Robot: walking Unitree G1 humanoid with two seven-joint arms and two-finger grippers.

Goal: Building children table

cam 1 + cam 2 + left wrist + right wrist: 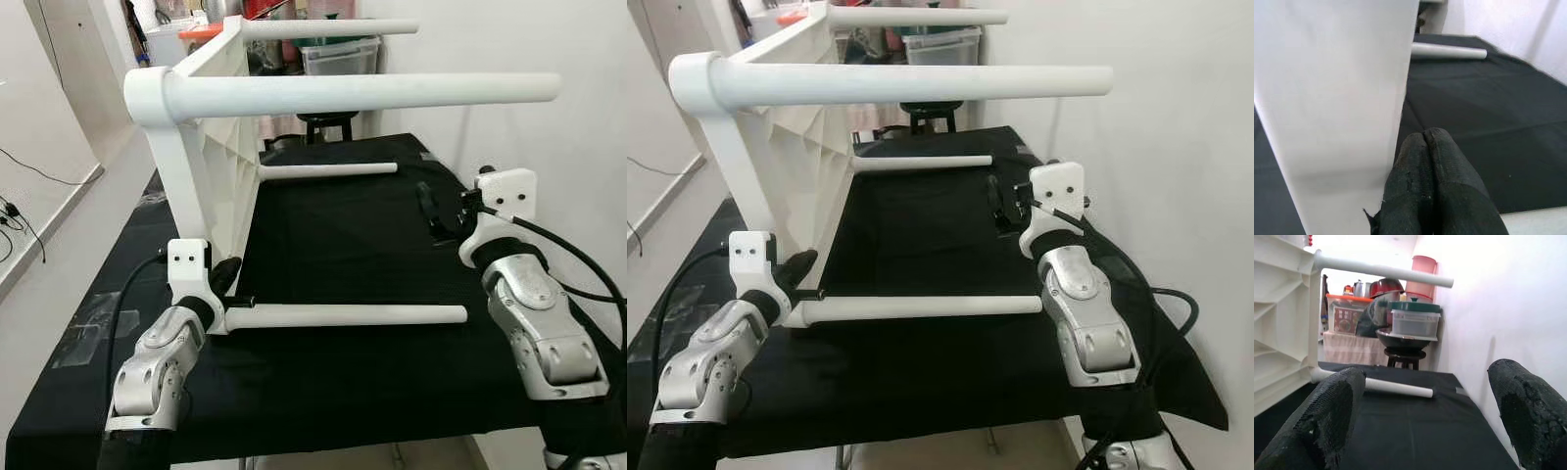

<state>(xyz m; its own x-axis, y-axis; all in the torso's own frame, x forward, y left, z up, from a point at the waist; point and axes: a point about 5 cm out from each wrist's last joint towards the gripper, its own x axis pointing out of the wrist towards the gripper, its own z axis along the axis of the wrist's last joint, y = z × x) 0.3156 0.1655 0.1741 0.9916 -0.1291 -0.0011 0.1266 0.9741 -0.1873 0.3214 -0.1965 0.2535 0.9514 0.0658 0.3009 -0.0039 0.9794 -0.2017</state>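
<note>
Table [211, 117] lay on its side on black cloth [343, 245], tabletop facing left, all 4 legs sticking out to the right. Left gripper [227, 279] sat w/ fingers pressed together at base of near lower leg [353, 315]. Right gripper [431, 211] hovered wide apart over cloth, far right, holding nothing.

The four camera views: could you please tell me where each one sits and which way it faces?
Left eye view: on the head, looking down at the white table lying on its side on black cloth; both arms show.
Right eye view: beside it, sharing that scene.
Left wrist view: on the left arm, along shut fingers against the tabletop.
Right wrist view: on the right arm, between open fingers towards storage boxes; shares the far leg.
</note>
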